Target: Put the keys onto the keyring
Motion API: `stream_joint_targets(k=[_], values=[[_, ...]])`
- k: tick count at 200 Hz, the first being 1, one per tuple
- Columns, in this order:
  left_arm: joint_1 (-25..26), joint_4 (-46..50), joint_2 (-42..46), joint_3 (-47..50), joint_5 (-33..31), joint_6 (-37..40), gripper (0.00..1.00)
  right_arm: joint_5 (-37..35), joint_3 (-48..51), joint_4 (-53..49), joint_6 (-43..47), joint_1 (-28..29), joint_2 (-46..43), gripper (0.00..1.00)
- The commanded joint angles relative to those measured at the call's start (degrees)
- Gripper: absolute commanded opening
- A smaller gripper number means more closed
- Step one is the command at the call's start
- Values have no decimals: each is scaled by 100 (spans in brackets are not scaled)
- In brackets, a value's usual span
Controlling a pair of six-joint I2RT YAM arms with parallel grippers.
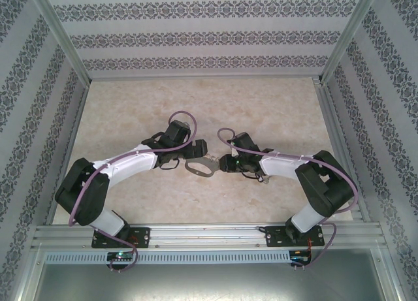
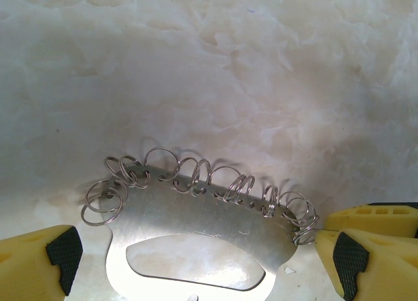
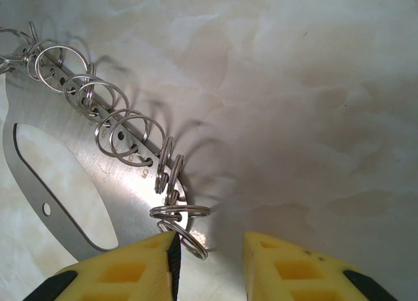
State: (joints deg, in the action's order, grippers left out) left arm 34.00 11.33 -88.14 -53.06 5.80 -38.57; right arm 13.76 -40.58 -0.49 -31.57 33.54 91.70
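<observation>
Lying flat on the pale table (image 1: 261, 111), the keyring (image 1: 201, 165), a steel plate with an oval cut-out, sits between my left pincer (image 1: 193, 155) and right pincer (image 1: 223, 162). My left wrist view shows its split rings (image 2: 196, 174) arched along the twelve o'clock edge, the left pincer (image 2: 202, 255) spread wide astride the plate. My right wrist view shows the end ring (image 3: 186, 239) just beside the nine o'clock finger of the right pincer (image 3: 212, 262), whose fingers stand apart, pinching nothing.

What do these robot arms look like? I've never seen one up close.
The left arm and right arm are alike: white shells between chunky black joints, black bases bolted to a metal rail, a purple cable looping along each. The left end effector and right end effector have black bodies; their fingers are yellow waffle-moulded blocks with black pads.
</observation>
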Motion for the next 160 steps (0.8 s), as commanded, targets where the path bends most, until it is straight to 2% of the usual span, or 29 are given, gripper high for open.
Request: stream_joint_targets(k=[1, 94, 127, 160], values=[[-51, -89, -68, -114, 36, -10, 100, 165, -51, 91, 88, 74, 65, 32], [-51, -146, -64, -51, 53, -55, 100, 174, -143, 141, 99, 180, 234, 28], [-51, -183, -79, -16, 72, -90, 100, 151, -138, 129, 115, 179, 208, 23], [-50, -204, -76, -12, 91, -116, 100, 174, -161, 121, 117, 173, 175, 10]])
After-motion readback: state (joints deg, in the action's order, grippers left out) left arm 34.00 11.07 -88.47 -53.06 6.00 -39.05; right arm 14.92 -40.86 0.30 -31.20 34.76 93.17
